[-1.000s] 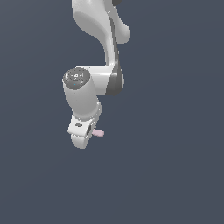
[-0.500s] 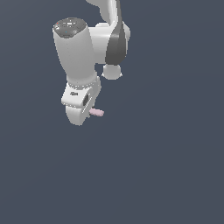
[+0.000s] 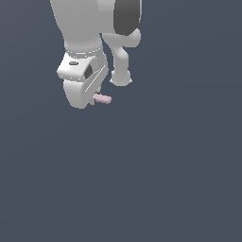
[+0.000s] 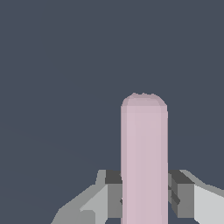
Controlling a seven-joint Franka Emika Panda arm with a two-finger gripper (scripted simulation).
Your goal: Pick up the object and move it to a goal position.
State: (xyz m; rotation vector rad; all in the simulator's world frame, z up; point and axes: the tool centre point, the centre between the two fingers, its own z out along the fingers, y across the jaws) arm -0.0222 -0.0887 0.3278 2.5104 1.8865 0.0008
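Closest to the wrist camera: pink rod (image 4: 144,157), filling the middle of the view, rounded end pointing away, flanked on both sides by grey fingertips (image 4: 111,194) pressed against it. Claw (image 4: 144,194) therefore clamped on the rod, with no gap visible at either pad. Beyond the rod tip, only flat slate-grey background; no goal marker, no table edge, no other item to be made out. From the exterior camera: white gripper (image 3: 94,97) hanging near the top of the frame, toward the exterior view's left, with a short stub of rod (image 3: 102,99) poking out sideways from under it toward the exterior view's right; arm (image 3: 90,28) rising out of frame above. Rod thus carried in the air, clear of anything below. Likely stage: transport under way, goal not shown. Risks from here: grip taken near one end rather than mid-length, so most of the rod cantilevered out front; a quick swing or sharp stop could pivot it between the pads or slip it free. Smooth rounded surface, narrow contact: little margin. Release position hard to judge with no target in sight.
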